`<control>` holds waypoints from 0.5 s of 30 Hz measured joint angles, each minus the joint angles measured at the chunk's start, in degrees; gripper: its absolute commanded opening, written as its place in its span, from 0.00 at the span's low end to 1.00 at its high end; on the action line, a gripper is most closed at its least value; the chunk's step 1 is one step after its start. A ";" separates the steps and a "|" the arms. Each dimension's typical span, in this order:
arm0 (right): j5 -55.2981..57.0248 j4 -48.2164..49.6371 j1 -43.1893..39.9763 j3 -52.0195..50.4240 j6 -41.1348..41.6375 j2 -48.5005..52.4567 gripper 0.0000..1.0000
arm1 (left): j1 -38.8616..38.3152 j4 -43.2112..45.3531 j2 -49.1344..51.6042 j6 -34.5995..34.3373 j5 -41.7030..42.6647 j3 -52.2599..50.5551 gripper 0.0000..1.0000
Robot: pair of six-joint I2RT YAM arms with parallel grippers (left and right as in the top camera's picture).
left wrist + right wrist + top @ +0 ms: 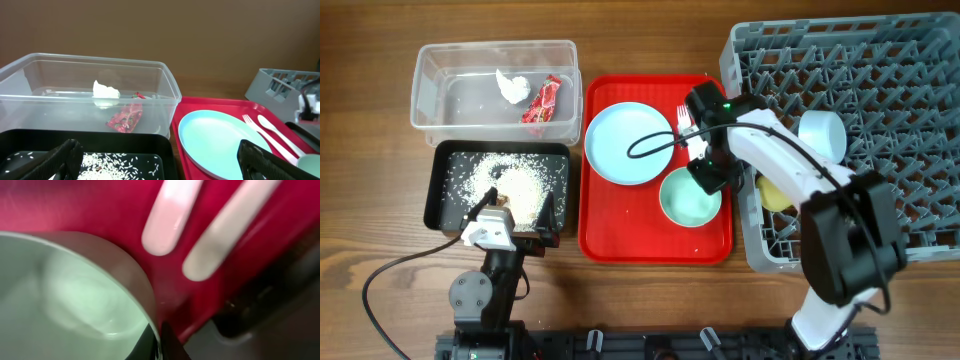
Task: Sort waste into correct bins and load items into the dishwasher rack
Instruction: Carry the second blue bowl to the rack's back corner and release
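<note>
My right gripper is shut on the rim of the mint-green bowl, over the red serving tray. The white fork and spoon lie just beyond it, beside the light blue plate. The clear tub holds the white tissue and red wrapper. The black tray holds rice scraps. My left gripper is open and empty over the black tray's near edge.
The grey dishwasher rack fills the right side and holds the white cup and the yellow cup. The red serving tray lies between the bins and the rack. A black cable runs over the plate.
</note>
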 measured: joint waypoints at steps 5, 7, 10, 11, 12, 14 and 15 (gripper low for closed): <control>3.52 4.24 0.00 -0.15 6.25 -8.22 0.04 | 0.00 0.00 0.00 0.00 0.00 0.00 1.00; 6.67 6.49 0.02 -0.17 9.68 -13.38 0.04 | 0.00 0.00 0.00 0.00 0.00 0.02 1.00; 14.32 10.32 0.11 -0.13 15.47 -22.08 0.04 | 0.00 0.00 0.00 0.00 0.00 0.00 1.00; 17.55 11.28 0.13 -0.13 17.27 -24.48 0.04 | 0.00 0.02 0.00 0.00 0.00 0.02 1.00; 21.14 12.02 0.11 -0.11 19.21 -26.77 0.04 | 0.00 0.00 0.00 0.00 0.00 0.00 1.00; 30.80 12.48 -0.24 -0.11 23.76 -31.52 0.04 | 0.00 0.00 0.00 0.00 0.00 0.02 1.00; 35.45 12.48 -0.85 -0.11 25.81 -33.20 0.04 | 0.00 0.00 0.00 0.00 0.00 0.00 1.00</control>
